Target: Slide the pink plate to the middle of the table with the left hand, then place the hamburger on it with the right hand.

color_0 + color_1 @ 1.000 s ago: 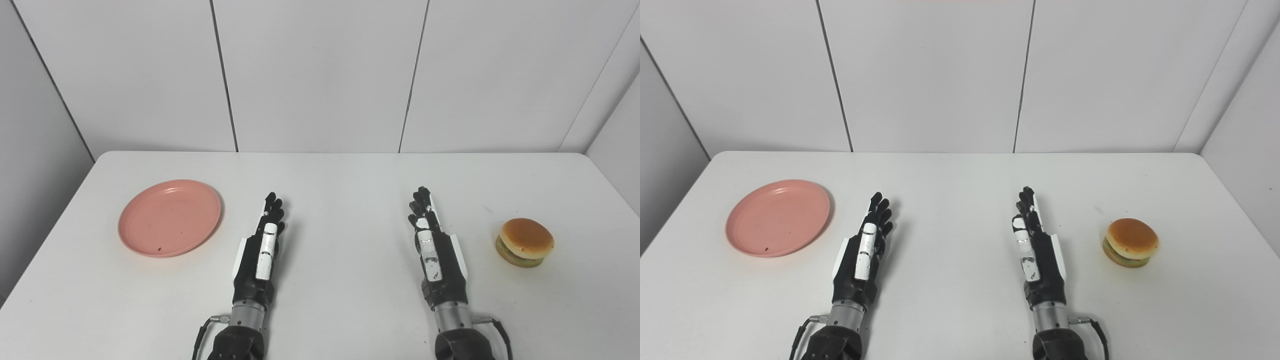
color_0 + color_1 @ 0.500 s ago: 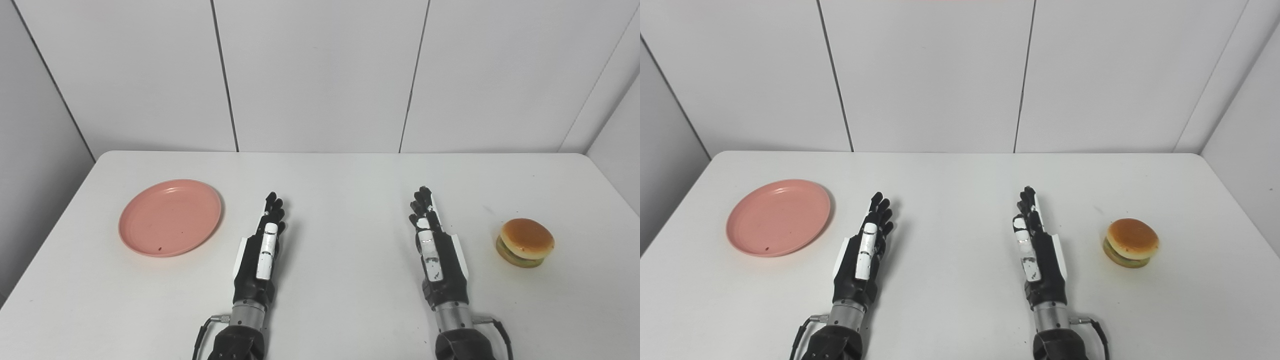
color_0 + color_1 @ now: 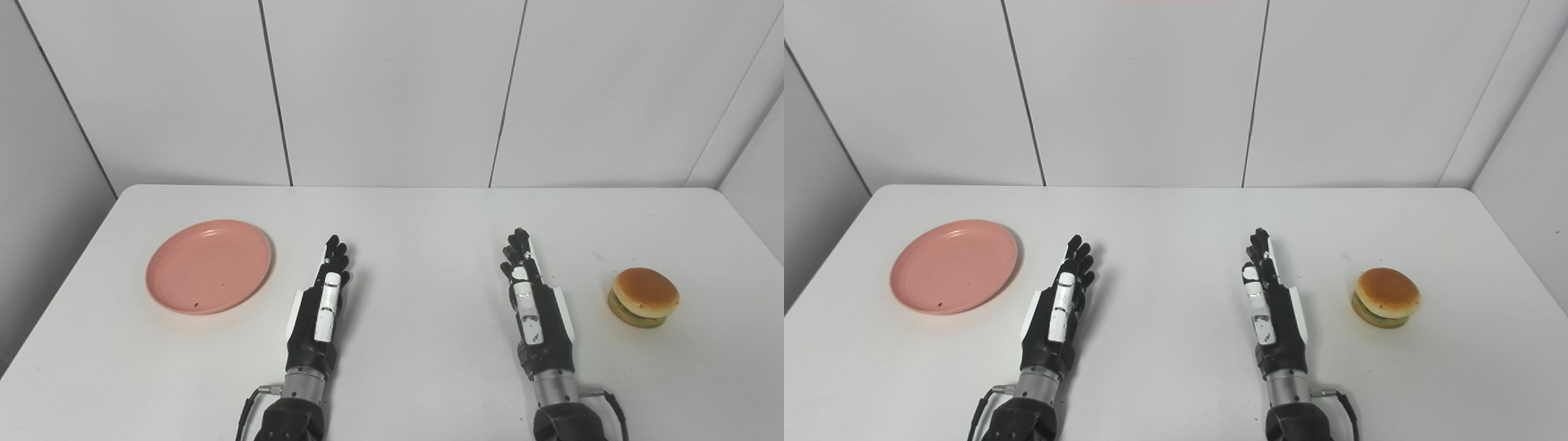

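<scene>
White table (image 3: pixel 422 220) stands against pale panelled walls (image 3: pixel 392 92).

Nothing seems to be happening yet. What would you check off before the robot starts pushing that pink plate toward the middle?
1. Pink plate lies flat on the table, left side: ok.
2. Plate holds nothing but a small dark speck: ok.
3. Left hand open, holding nothing, just right of the plate and not touching it: ok.
4. Bare table between the two hands, where the plate should go: ok.
5. Right hand open, clear of the plate's path: ok.
6. Hamburger upright on the right side, untouched: ok.
</scene>
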Action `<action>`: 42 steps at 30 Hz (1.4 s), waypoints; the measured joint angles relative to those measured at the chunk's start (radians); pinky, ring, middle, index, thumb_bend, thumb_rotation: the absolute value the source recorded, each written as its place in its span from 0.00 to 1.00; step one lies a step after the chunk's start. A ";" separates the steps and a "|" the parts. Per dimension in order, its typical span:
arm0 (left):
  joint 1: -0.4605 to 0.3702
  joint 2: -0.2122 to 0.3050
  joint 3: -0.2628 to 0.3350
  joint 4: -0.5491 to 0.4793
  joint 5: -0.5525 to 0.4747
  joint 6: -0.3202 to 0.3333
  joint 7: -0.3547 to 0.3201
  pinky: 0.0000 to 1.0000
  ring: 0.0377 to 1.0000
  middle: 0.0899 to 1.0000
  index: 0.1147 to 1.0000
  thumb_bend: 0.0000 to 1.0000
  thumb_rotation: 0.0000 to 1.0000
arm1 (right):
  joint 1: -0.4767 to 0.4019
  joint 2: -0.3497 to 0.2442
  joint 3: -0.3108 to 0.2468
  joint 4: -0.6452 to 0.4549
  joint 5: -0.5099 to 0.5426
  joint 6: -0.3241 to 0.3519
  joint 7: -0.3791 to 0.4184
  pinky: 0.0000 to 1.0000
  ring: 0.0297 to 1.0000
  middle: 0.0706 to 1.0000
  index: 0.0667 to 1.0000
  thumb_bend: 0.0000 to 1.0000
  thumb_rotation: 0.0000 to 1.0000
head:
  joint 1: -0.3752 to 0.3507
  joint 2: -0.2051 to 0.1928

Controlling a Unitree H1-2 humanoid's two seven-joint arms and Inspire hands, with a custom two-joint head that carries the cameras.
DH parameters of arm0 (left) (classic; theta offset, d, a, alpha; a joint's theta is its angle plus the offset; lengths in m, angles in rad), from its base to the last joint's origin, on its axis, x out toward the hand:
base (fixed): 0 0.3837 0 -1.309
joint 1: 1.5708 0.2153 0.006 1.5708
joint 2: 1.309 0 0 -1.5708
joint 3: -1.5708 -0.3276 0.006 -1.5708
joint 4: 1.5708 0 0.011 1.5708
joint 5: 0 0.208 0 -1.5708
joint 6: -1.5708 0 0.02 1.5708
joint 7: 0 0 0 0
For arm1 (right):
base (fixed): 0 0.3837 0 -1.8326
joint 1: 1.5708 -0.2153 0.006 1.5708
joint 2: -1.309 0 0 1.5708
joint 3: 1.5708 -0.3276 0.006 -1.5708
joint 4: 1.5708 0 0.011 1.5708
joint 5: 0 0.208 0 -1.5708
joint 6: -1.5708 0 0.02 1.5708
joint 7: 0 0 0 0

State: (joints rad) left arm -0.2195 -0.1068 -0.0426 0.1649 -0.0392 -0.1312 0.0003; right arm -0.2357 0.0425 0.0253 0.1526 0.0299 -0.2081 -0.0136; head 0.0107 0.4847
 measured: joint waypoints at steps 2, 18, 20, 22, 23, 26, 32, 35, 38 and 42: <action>0.000 0.000 0.000 0.000 0.000 0.000 0.000 1.00 1.00 1.00 1.00 0.55 1.00 | 0.000 0.000 0.000 0.000 0.000 0.000 0.000 1.00 1.00 1.00 1.00 0.53 0.94 | 0.000 0.000; 0.000 0.001 -0.003 0.000 0.002 0.000 0.000 1.00 1.00 1.00 1.00 0.55 1.00 | 0.001 -0.001 -0.001 -0.002 0.005 0.000 0.000 0.99 1.00 1.00 1.00 0.51 0.93 | 0.049 -0.002; -0.001 0.000 -0.006 0.001 0.002 0.000 0.000 1.00 1.00 1.00 1.00 0.54 1.00 | 0.002 -0.004 -0.002 -0.007 0.017 0.001 0.004 1.00 1.00 1.00 1.00 0.50 0.94 | 0.080 -0.006; -0.003 -0.006 -0.009 0.005 0.002 0.000 0.000 1.00 1.00 1.00 1.00 0.54 1.00 | 0.007 -0.014 -0.004 -0.019 0.039 0.005 0.018 1.00 1.00 1.00 1.00 0.49 0.94 | 0.136 -0.015; -0.005 -0.008 -0.011 0.008 0.004 0.000 0.001 1.00 1.00 1.00 1.00 0.55 1.00 | 0.009 -0.018 -0.004 -0.021 0.051 0.007 0.030 1.00 1.00 1.00 1.00 0.49 0.94 | 0.176 -0.020; -0.013 -0.011 -0.022 0.023 0.032 0.000 0.007 1.00 1.00 1.00 1.00 0.56 1.00 | 0.010 -0.029 -0.004 -0.019 0.083 0.008 0.059 1.00 1.00 1.00 1.00 0.52 0.94 | 0.207 -0.026; -0.033 -0.019 -0.040 0.054 0.108 -0.001 0.051 1.00 1.00 1.00 1.00 0.56 1.00 | 0.000 -0.051 -0.021 0.003 0.144 0.009 0.108 1.00 1.00 1.00 1.00 0.49 0.94 | 0.299 -0.046; -0.041 -0.028 -0.043 0.069 0.111 -0.001 0.062 1.00 1.00 1.00 1.00 0.57 1.00 | -0.008 -0.055 -0.035 0.018 0.170 0.009 0.120 1.00 1.00 1.00 1.00 0.52 0.93 | 0.308 -0.048; -0.046 -0.043 -0.042 0.079 0.110 -0.001 0.070 1.00 1.00 1.00 1.00 0.58 1.00 | -0.012 -0.057 -0.038 0.024 0.184 0.008 0.139 1.00 1.00 1.00 1.00 0.52 0.91 | 0.322 -0.051; -0.052 -0.049 -0.038 0.089 0.104 -0.007 0.070 1.00 1.00 1.00 0.99 0.56 1.00 | -0.019 -0.059 -0.048 0.037 0.201 0.008 0.156 1.00 1.00 1.00 1.00 0.52 0.91 | 0.331 -0.049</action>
State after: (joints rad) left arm -0.2716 -0.1558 -0.0808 0.2541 0.0648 -0.1384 0.0705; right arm -0.2546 -0.0167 -0.0224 0.1896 0.2310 -0.2004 0.1427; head 0.3421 0.4356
